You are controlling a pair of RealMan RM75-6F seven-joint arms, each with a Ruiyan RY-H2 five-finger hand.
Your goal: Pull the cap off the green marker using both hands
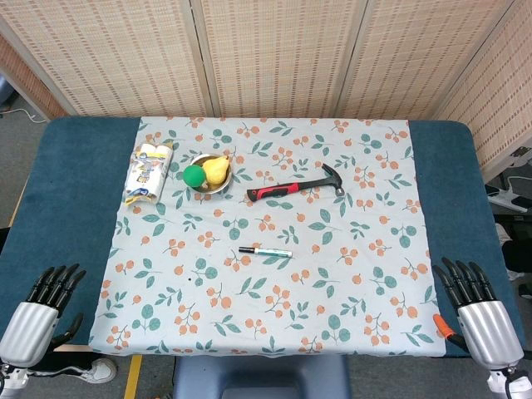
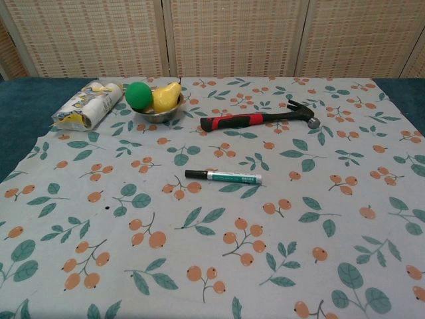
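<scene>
We see the marker (image 2: 223,176) lying crosswise, cap end pointing left. Our left hand (image 1: 37,312) and right hand (image 1: 478,312) rest at the near corners, fingers spread, holding nothing.

On the teal table (image 1: 66,166), a white cloth (image 1: 349,283) is showing orange berries and green leaves; beside its bowl (image 2: 159,114), a red-and-black hammer (image 2: 255,119) is lying.

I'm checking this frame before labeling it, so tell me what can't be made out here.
- Both hands: absent from the chest view; in the head view the left hand and right hand are cut off by the bottom edge.
- Marker: label print too small to read in either view.
- Packet: print too small to read.
- Bowl: its inside is hidden by fruit.
</scene>
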